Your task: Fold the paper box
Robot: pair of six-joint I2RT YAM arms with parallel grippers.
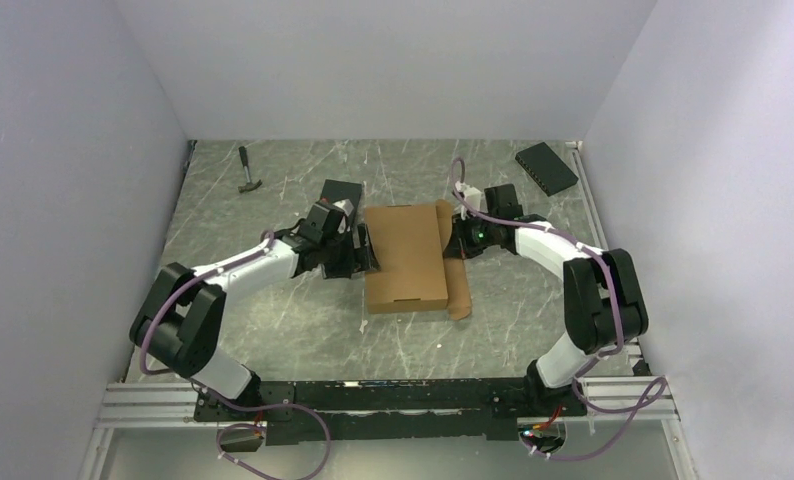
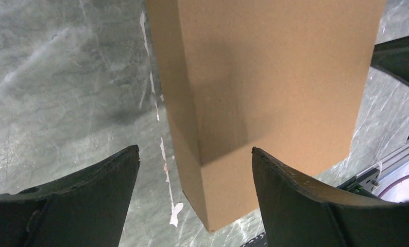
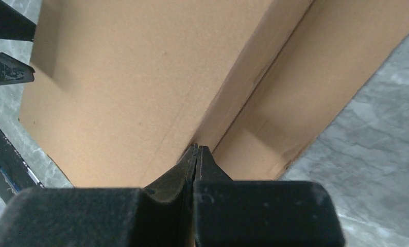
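**A:** What are the fingers doing?

**B:** The left gripper (image 2: 194, 154) has its two dark fingers (image 2: 97, 180) spread wide apart, holding nothing. The paper box (image 2: 274, 77), plain brown cardboard, sits just ahead of them, with its near corner in line with the gap between the fingers. I cannot tell whether either finger touches it. The right gripper (image 3: 196, 149) has its fingers pressed tightly together. Their tips meet the box right at the seam where the top panel joins a loose side flap (image 3: 305, 87). I cannot tell whether any cardboard is caught between them.

**A:** And the setting?

**B:** The box lies between the two sets of fingers on a grey-green, marble-patterned table (image 1: 273, 330) with scuffed white marks. Plain pale walls (image 1: 393, 70) enclose it. Well beyond the left fingers lies a small hammer (image 1: 248, 172). Far past the right fingers, in the back corner, lies a flat black box (image 1: 547, 167).

**A:** How do the arms sit?

**B:** The left arm (image 1: 243, 268) bends at the elbow and reaches inward, low over the table, to the box's left side. The right arm (image 1: 563, 250) mirrors it, elbow out, wrist lowered to the box's right edge.
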